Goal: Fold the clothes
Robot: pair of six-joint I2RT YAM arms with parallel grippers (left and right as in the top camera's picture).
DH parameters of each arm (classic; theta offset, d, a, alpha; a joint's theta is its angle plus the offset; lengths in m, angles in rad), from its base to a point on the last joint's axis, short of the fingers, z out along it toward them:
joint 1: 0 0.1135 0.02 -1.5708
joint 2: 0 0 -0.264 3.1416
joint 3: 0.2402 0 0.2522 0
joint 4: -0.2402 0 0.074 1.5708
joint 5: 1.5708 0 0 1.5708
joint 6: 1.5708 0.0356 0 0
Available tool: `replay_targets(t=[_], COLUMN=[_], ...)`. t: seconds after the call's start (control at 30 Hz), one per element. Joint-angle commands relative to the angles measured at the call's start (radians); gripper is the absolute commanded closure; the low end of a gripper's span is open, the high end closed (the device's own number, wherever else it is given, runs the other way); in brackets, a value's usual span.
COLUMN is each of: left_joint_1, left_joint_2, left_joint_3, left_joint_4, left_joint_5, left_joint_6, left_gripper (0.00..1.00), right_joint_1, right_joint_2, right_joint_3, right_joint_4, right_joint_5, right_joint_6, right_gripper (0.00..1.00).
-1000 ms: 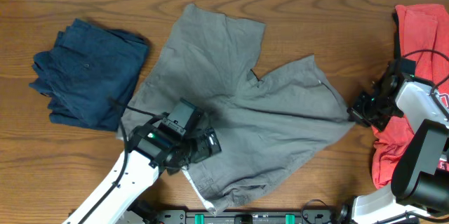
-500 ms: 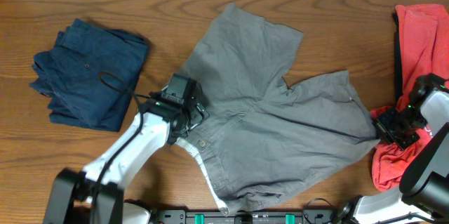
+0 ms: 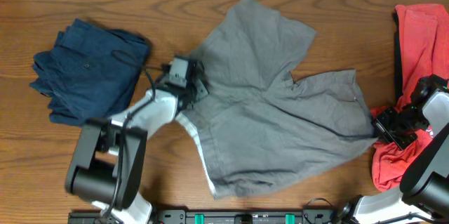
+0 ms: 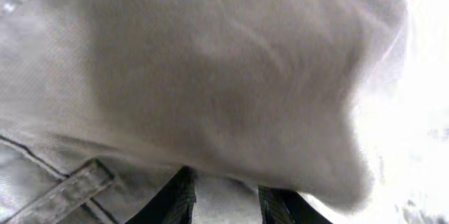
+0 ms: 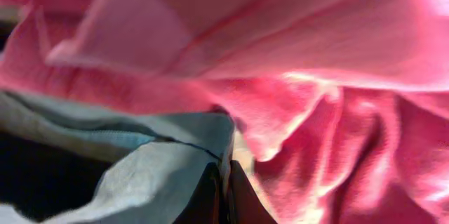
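Note:
The grey-khaki shorts (image 3: 273,112) lie spread across the middle of the table, pale waistband lining (image 3: 198,155) along their left edge. My left gripper (image 3: 191,87) sits at the waistband's upper left corner. In the left wrist view grey cloth (image 4: 210,76) fills the gap between its two dark fingers (image 4: 175,199), which are shut on it. My right gripper (image 3: 382,127) is shut on a thin edge of the shorts' right leg (image 5: 140,175), beside the red T-shirt (image 3: 421,41). A navy blue garment (image 3: 91,69) lies crumpled at the left.
The red T-shirt (image 5: 316,76) lies bunched along the table's right edge, right under my right gripper (image 5: 226,196). Bare wood (image 3: 70,161) shows at the front left and along the back. A black rail (image 3: 252,217) runs along the front edge.
The shorts have slid right and toward the back. My left gripper moved back to the waistband corner and closed on it. My right gripper pulled right, up to the red T-shirt.

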Motion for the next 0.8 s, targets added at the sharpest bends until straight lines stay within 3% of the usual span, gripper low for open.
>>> replay_targets(t=[0.0, 0.23, 0.33, 0.43, 0.6, 0.77], left_joint_1=[0.068, 0.147, 0.156, 0.150, 0.105, 0.014], left_joint_2=[0.087, 0.124, 0.120, 0.100, 0.058, -0.037], left_joint_3=[0.122, 0.439, 0.519, 0.533, 0.533, 0.510], left_joint_4=[-0.056, -0.301, -0.464, -0.632, -0.941, -1.110], left_joint_5=[0.019, 0.029, 0.109, 0.220, 0.260, 0.257], left_joint_6=[0.153, 0.244, 0.262, 0.262, 0.262, 0.180], left_gripper=[0.67, 0.67, 0.66, 0.54, 0.53, 0.53], right_joint_1=[-0.003, 0.023, 0.053, 0.080, 0.100, 0.100], right_joint_2=[-0.005, -0.005, -0.005, -0.005, -0.005, -0.005], right_joint_3=[0.011, 0.011, 0.011, 0.011, 0.011, 0.011], right_joint_4=[-0.006, -0.002, 0.021, 0.048, 0.070, 0.069], right_joint_5=[-0.091, -0.200, -0.198, -0.198, -0.190, -0.148], right_joint_6=[-0.062, -0.113, -0.116, -0.121, -0.120, -0.120], right_gripper=[0.99, 0.99, 0.99, 0.99, 0.99, 0.99])
